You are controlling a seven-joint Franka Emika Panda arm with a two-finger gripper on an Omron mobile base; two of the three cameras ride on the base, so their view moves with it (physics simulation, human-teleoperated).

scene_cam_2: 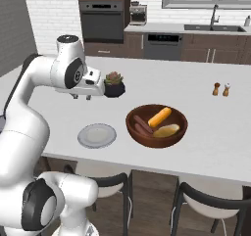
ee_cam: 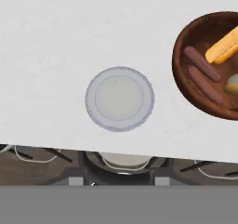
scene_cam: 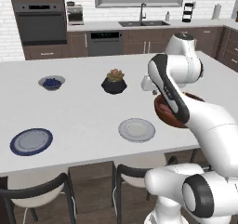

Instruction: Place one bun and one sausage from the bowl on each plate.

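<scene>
The dark reddish-brown bowl (scene_cam_2: 147, 137) stands near the counter's front edge. It holds two sausages (scene_cam_2: 142, 125) side by side and two yellow-orange buns (scene_cam_2: 160, 116), one lying across the far side, one at the front right. Left of the bowl lies the light grey plate (scene_cam_2: 97, 135), bare. The blue-rimmed plate (scene_cam: 31, 141) sits far to the left, also bare. My gripper (scene_cam_2: 81, 97) hovers high above the grey plate (ee_cam: 119, 99), pointing straight down. It is open, with nothing between its fingers. In the hand view the bowl (ee_cam: 182, 83) is at the right edge.
A black plant pot (scene_cam_2: 113, 85) stands just behind the gripper, and a small grey bowl of blue berries (scene_cam: 51, 82) is at the back left. Two small shakers (scene_cam_2: 220, 89) stand to the right. Chairs (scene_cam_2: 206, 200) are tucked under the counter's front edge.
</scene>
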